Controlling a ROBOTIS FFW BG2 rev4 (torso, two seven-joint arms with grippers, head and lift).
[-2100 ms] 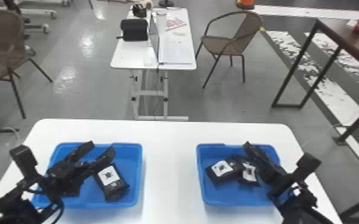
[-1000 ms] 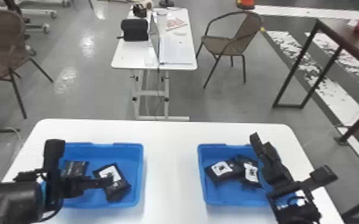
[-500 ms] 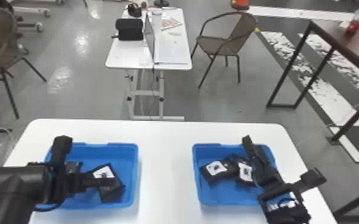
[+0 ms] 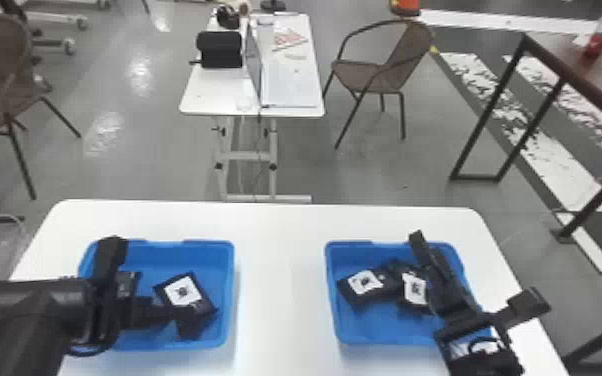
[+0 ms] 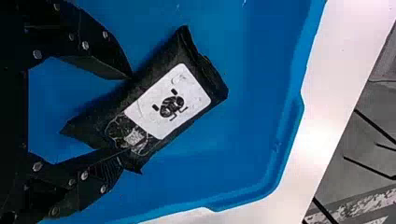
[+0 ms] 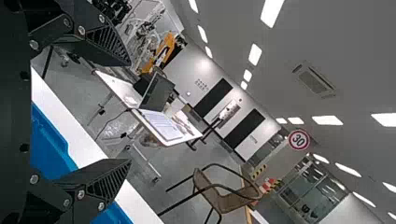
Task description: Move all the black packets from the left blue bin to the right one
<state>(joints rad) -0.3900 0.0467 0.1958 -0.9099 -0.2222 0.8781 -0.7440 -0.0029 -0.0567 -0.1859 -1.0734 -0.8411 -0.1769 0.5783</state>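
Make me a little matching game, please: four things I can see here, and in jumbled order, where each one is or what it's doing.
Things:
1. Left gripper
2. Laptop
3. Right gripper
4. Brown chair

Places and states:
A. Open, at the right bin
B. On the floor, beside the far table
C. Open, at a labelled packet in the left bin
D. On top of the far table

Pairs: 1-C, 2-D, 3-A, 4-B

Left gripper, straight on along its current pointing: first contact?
Left gripper would likely meet the black packet with the white label, in the left blue bin; remaining gap unclear.
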